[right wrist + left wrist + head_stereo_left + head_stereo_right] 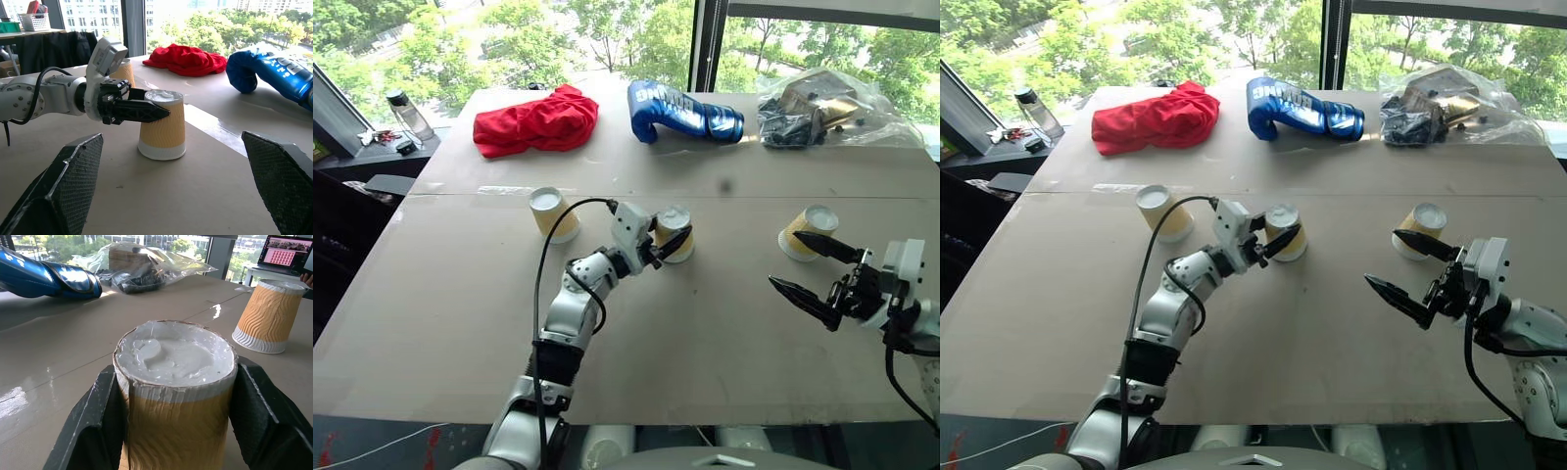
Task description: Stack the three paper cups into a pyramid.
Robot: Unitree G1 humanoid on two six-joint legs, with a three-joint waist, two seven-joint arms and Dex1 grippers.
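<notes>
White block lettering runs along the shiny blue boxing glove (pixel 680 114) at the upper centre of the frame, too foreshortened to read with any certainty.

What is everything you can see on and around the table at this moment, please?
paper cups: 3, yellow-tan with white bases up; left, middle, right across the table
red cloth: 1, far left of table
boxing glove: 1, blue, far middle
plastic bag: 1, clear, dark contents, far right
bottle: 1, clear, on ledge left of the table
table: 1, tan
left gripper: black jaws either side of the middle cup
right gripper: black jaws open, near the right cup
</notes>
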